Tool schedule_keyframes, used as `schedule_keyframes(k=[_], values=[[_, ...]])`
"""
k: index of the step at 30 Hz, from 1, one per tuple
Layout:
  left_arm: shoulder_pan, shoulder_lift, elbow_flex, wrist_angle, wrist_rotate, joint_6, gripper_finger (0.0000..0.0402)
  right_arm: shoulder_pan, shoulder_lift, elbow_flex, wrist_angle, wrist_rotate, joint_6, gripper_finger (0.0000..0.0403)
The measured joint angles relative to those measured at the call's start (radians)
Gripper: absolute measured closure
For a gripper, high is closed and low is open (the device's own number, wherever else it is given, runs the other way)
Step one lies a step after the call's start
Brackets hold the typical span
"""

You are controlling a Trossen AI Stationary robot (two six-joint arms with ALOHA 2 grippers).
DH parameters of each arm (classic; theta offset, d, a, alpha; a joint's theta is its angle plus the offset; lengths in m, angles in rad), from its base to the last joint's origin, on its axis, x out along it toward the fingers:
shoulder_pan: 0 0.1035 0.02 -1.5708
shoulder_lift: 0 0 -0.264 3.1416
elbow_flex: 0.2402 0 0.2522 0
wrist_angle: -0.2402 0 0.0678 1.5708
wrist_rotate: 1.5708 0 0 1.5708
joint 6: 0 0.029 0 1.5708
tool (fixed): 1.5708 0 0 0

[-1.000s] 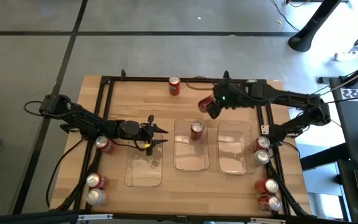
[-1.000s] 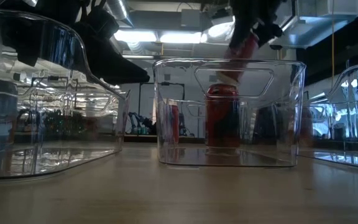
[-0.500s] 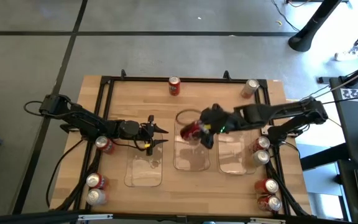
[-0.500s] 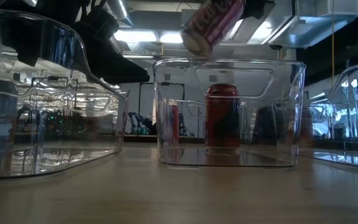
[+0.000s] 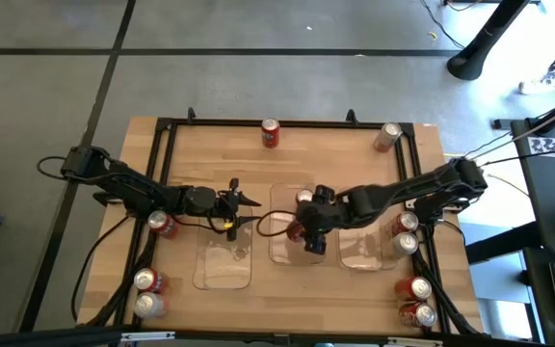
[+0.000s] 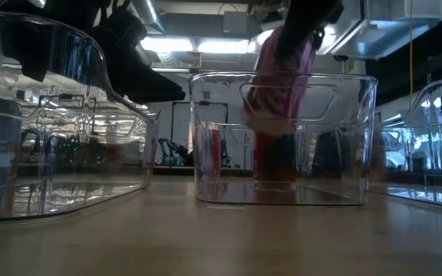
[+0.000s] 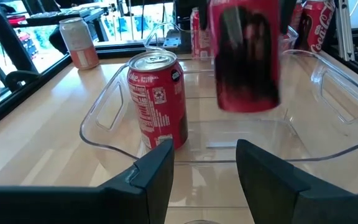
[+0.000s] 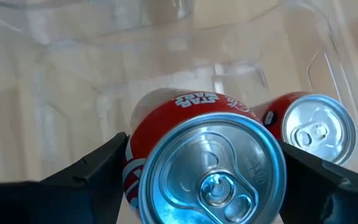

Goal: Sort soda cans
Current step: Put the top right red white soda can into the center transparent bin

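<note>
My right gripper (image 5: pixel 308 231) is shut on a red soda can (image 8: pixel 197 155) over the middle clear tray (image 5: pixel 279 253). The can's lower part is below the tray's rim (image 6: pixel 282 77). A second red can (image 7: pixel 158 99) stands on its base on that tray's floor, just beside the held one (image 7: pixel 244 56). My left gripper (image 5: pixel 251 211) stays open at the tray's left side, with nothing between its fingers (image 7: pixel 157 171). My right gripper pinches the red can's side wall just below its silver top (image 8: pixel 135 163) between its two fingers (image 8: pixel 92 171). The fingers come from above, slanting down. The can hangs nearly upright, top up, clear of the tray floor (image 6: pixel 278 92).
Two more clear trays lie to the left (image 5: pixel 224 268) and right (image 5: pixel 364 243) of the middle one. Loose cans stand at the far edge (image 5: pixel 270 132), the far right corner (image 5: pixel 387 136), the left side (image 5: pixel 162 224) (image 5: pixel 146 280) and the right side (image 5: pixel 406 223) (image 5: pixel 415 288).
My right gripper has carried the red can from the table's far side toward the near edge and a little left, and down into the middle tray. It has rolled on the way, so the can, tilted before, now hangs nearly upright.
</note>
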Motion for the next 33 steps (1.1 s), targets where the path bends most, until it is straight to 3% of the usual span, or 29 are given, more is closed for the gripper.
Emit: schedule_keyframes(k=[25,33], values=[[0.0,0.0,0.0,-0.005,0.0,0.004,0.0238,-0.003,0.178,0.001,-0.065,0.082,-0.022,0.0093],[0.0,0.0,0.0,-0.005,0.0,0.004,0.0238,-0.003,0.179,0.001,-0.066,0.082,-0.023,0.0052]])
